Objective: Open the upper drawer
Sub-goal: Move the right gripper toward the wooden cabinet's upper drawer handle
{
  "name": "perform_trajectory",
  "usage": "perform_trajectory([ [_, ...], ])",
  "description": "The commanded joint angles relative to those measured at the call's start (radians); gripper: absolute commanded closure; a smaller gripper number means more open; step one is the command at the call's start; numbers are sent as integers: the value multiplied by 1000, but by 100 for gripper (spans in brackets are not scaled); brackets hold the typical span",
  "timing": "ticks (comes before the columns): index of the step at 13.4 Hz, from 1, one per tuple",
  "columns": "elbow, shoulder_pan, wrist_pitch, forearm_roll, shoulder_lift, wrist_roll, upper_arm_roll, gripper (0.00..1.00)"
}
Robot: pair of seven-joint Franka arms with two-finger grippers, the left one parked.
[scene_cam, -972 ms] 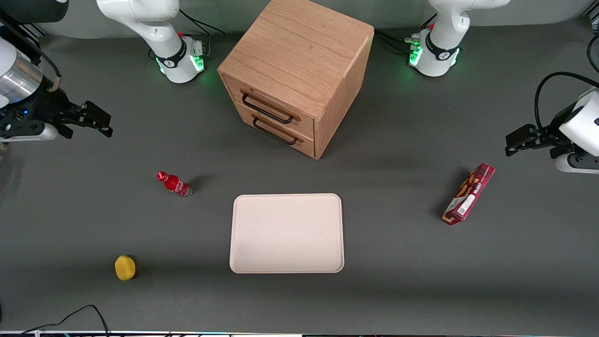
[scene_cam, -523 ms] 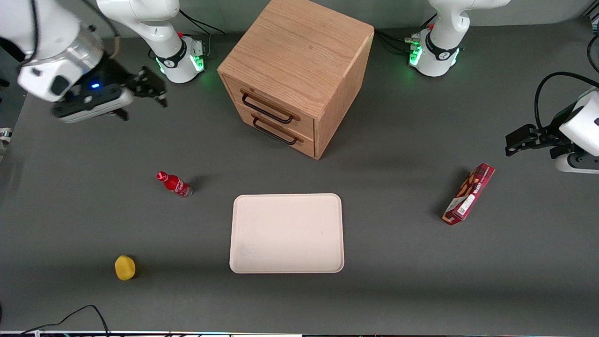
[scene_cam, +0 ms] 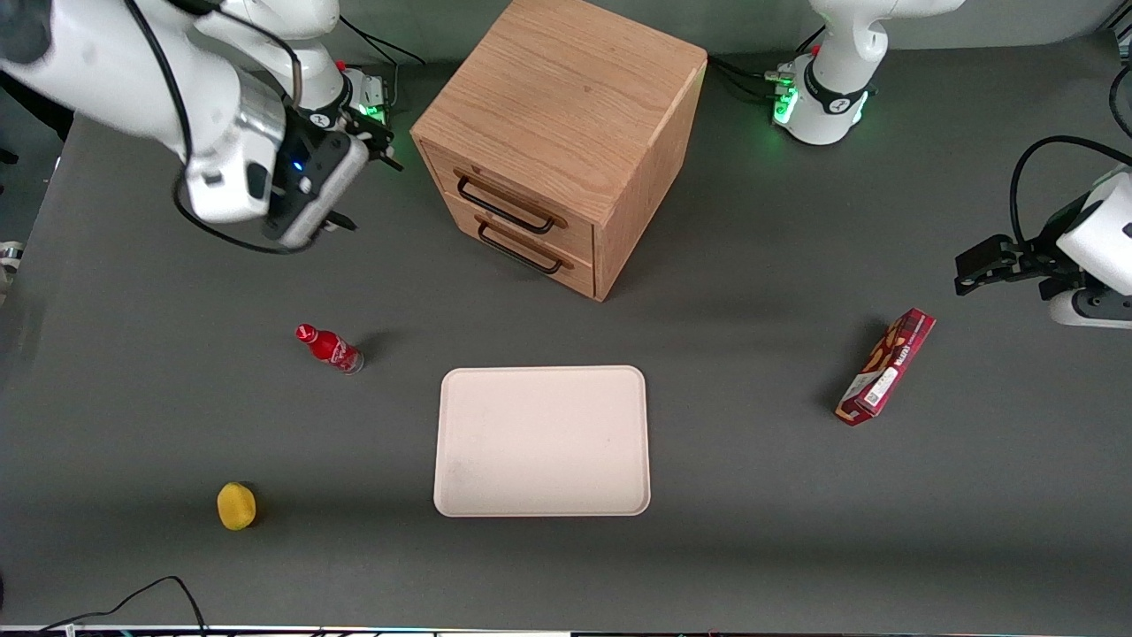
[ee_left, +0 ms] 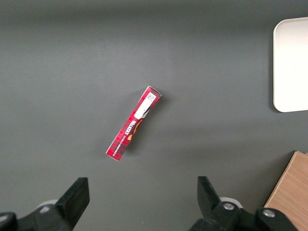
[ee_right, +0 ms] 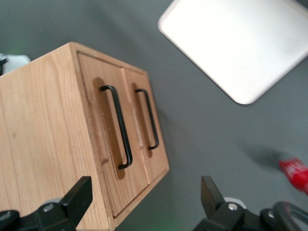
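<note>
Both drawers sitting flush in the wooden cabinet; upper drawer directly under the cabinet top, its thin black bar handle running lengthwise across the drawer front, bottom drawer just beneath with a matching bar; nothing opened yet. Gripper hanging above the table beside the cabinet's front corner, toward the working arm's end, touching nothing; fingers standing spread and empty in the right wrist view, the upper bar showing between them but apart. Judgement: the handle is lying sideways from the claw, toward the parked arm's end and a little nearer the front camera; the spread fingers would need to straddle the bar across its long axis.
</note>
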Motion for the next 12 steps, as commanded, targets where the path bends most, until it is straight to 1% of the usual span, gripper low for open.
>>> perform_trajectory([
  [1,26,2,-22,44,94,-40,59,0],
  [3,-6,2,-16,45,129,-38,97,0],
  [5,-49,3,9,47,143,-38,107,0],
  [9,-170,11,135,45,136,-32,114,0],
  [12,-213,12,196,45,142,-29,131,0],
])
